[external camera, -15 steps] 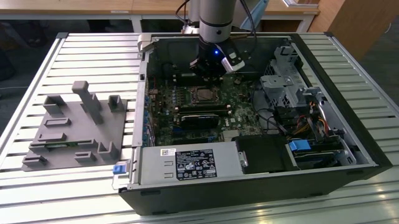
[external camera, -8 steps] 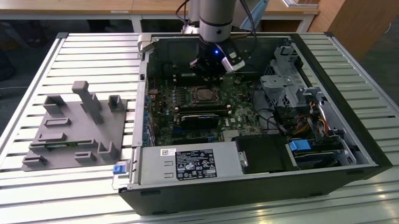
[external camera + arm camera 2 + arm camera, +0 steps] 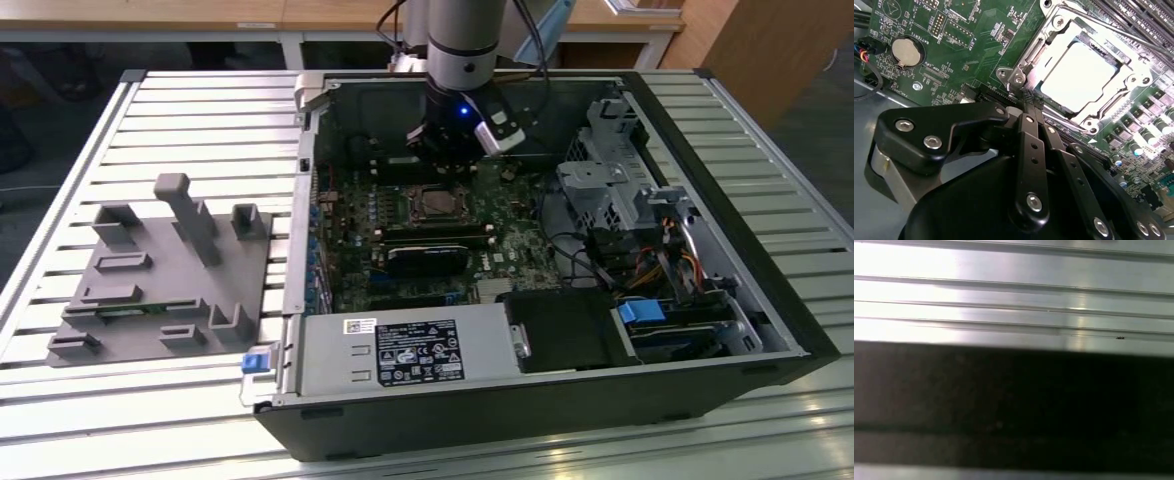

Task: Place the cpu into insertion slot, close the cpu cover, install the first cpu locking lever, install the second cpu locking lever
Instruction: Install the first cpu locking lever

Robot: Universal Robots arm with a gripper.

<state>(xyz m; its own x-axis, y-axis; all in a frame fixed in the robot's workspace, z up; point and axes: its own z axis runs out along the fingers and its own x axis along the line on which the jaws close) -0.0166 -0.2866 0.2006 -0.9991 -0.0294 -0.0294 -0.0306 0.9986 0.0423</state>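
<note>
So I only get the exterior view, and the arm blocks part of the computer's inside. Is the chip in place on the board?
Observer: Yes. In the second wrist view the cpu lies flat in its socket, its silver top shining.
Operator: Is the metal lid down over it?
Observer: Yes, the cpu cover lies flat around the chip's edges, which shows through the cut-out.
Operator: And what is the claw doing?
Observer: The gripper has its fingers closed together, tips right at a corner of the cover. I cannot tell whether they pinch anything.
</note>
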